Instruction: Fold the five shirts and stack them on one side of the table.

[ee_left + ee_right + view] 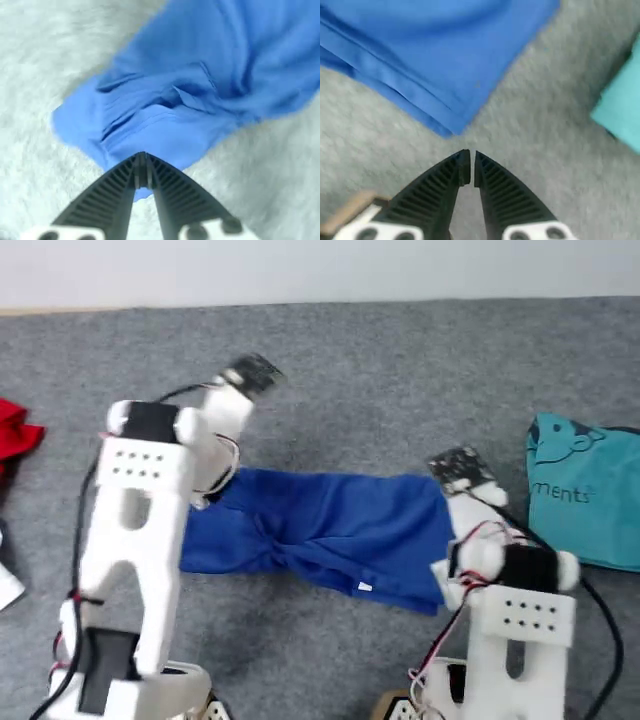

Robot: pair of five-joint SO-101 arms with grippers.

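A blue shirt (330,525) lies bunched across the middle of the grey table (380,370). My left arm (150,470) stands over its left end. In the left wrist view my left gripper (142,161) is shut and empty above the edge of the blue shirt (200,75). My right arm (500,570) is at the shirt's right end. There my right gripper (469,156) is slightly open with nothing in it, over bare table just short of a corner of the blue shirt (420,50).
A folded teal shirt (590,490) lies at the table's right edge, close to my right gripper, with the teal shirt (625,115) at the side of its wrist view. A red shirt (15,430) shows at the left edge. The far half of the table is bare.
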